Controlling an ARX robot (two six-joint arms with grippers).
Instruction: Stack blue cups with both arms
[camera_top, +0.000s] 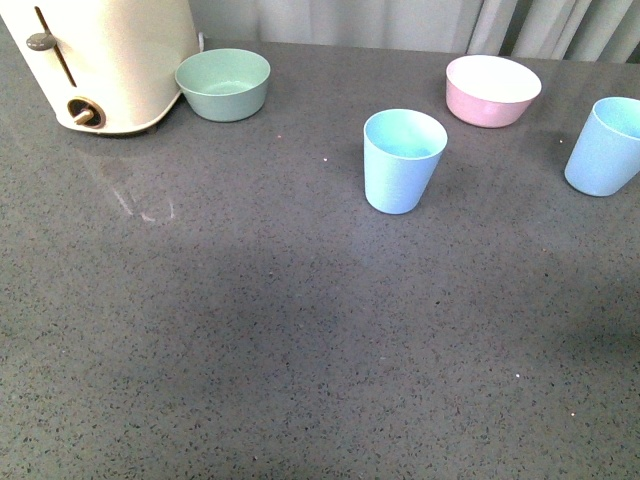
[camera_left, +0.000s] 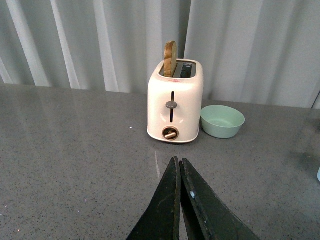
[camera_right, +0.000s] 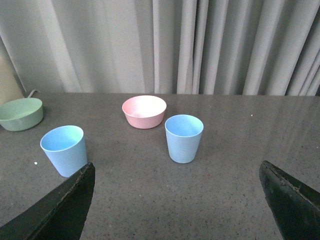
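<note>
A grey speckled counter (camera_top: 300, 330) runs back to pale pleated curtains (camera_right: 200, 45). From the body camera I see neither arm (only the tabletop). A cream toaster (camera_top: 100, 60) sits at the far left with a mint-green bowl (camera_top: 223, 85) just beside it on its right. A pink bowl (camera_top: 492, 90) stands right of centre toward the back. The centre cup (camera_top: 402, 160) stands upright near the middle, nearer to me and left of the pink bowl. The right-hand cup (camera_top: 608, 145) is also upright, cut off by the right edge of the frame and well apart from the first.

Through the left wrist camera, the left gripper (camera_left: 179, 170) has its fingers pressed together with nothing between them. It points at the toaster, which holds a slice of bread (camera_left: 170, 59) in one slot.

Through the right wrist camera, the right gripper (camera_right: 177, 167) is spread wide and empty. The right-hand cup (camera_right: 183, 138) stands ahead of it, in line with the gap between its fingers and clear of both. The centre cup (camera_right: 63, 149) stands off to one side, toward the mint-green bowl, touching nothing.
</note>
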